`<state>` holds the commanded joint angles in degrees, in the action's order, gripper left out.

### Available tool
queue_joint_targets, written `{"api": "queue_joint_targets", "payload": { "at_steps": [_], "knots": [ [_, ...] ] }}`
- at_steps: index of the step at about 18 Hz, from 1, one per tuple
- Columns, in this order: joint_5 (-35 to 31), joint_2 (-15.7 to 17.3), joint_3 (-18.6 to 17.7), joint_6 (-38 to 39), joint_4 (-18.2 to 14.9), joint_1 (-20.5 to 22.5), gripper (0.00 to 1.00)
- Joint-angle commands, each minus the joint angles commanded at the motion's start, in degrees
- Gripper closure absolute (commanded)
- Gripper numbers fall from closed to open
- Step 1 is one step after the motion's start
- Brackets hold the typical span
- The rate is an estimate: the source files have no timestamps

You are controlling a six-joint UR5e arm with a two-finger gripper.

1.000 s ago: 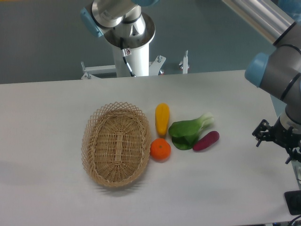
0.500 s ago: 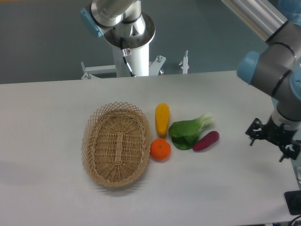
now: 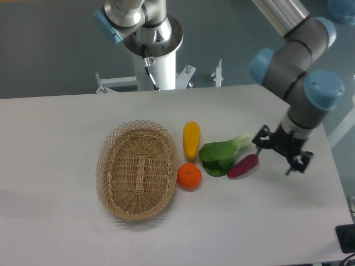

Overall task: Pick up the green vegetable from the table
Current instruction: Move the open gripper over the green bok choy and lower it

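Claw spread (holding nothing), one green vegetable, one eggplant, one basket.

The green vegetable lies flat on the white counter. It has big dark green leaves and a pale stalk end. The leaves point toward the basket.

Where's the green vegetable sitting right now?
The green vegetable lies on the table, right of center, between the yellow vegetable and the purple vegetable, which touches it, with the orange at its lower left.
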<state>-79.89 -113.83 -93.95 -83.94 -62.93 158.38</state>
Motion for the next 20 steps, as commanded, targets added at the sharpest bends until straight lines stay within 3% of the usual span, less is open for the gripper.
{"api": "queue_joint_targets", "payload": {
  "at_steps": [6, 11, 18, 20],
  "knots": [
    [-1.0, 1.2, -3.8, -0.7, 0.7, -0.4, 0.0],
    [-1.4, 1.1, -8.0, -0.7, 6.7, -0.4, 0.0],
    [-11.3, 1.2, -11.4, -0.9, 7.7, -0.9, 0.0],
    [-11.5, 1.2, -10.8, -0.6, 7.7, -1.1, 0.0]
  ]
}}
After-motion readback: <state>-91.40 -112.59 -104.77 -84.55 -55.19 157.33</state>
